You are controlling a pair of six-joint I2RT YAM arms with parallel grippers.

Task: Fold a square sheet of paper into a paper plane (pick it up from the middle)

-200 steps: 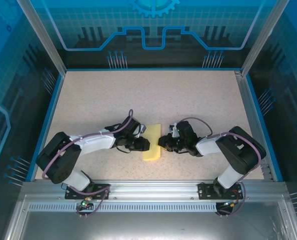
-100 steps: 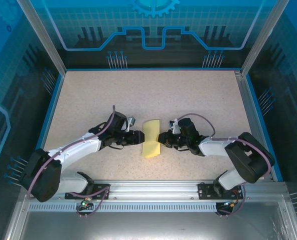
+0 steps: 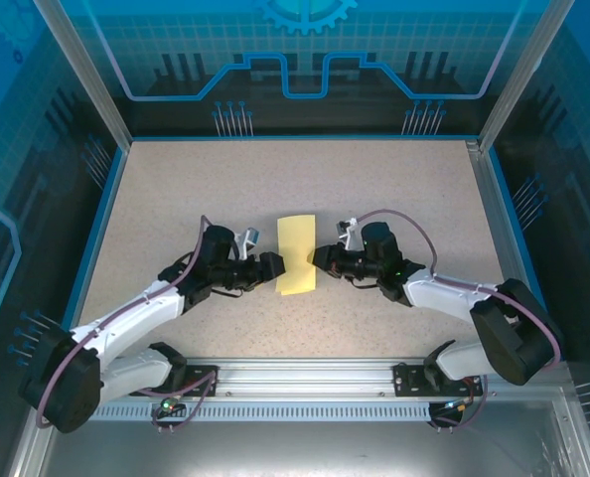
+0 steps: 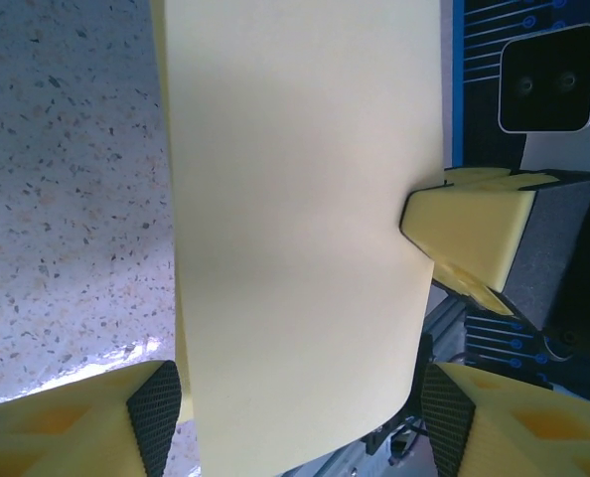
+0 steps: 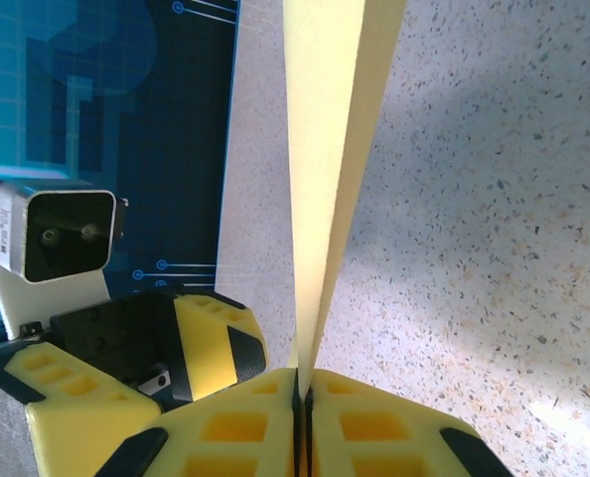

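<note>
I count one sheet of paper [image 3: 296, 254], pale yellow and folded to a narrow rectangle. It lies between my two claws. The right claw [image 3: 313, 258] is closed on the sheet's edge. In the right wrist view the two fingertips of this claw [image 5: 303, 388] are pressed together with the paper [image 5: 330, 149] coming out of them edge-on. Its two layers spread apart further from the tips.

The left claw [image 3: 272, 270] is at the opposite edge, and its jaws stand apart. In the left wrist view the sheet [image 4: 295, 248] lies in front of this claw [image 4: 300, 417], about as wide as the gap between the fingers. I cannot tell if these fingers touch the paper. The top and bottom of the sheet are cut off there. The sheet is lifted clear of the table.

The table [image 3: 374, 179] is beige with dark speckles, and it has a blue border. A metal rail [image 3: 295, 383] runs along the side behind the claws. Blue see-through panels [image 3: 295, 50] with line patterns close the far side and both other sides.

There are two arms and two claws, each with two yellow-padded fingers.
</note>
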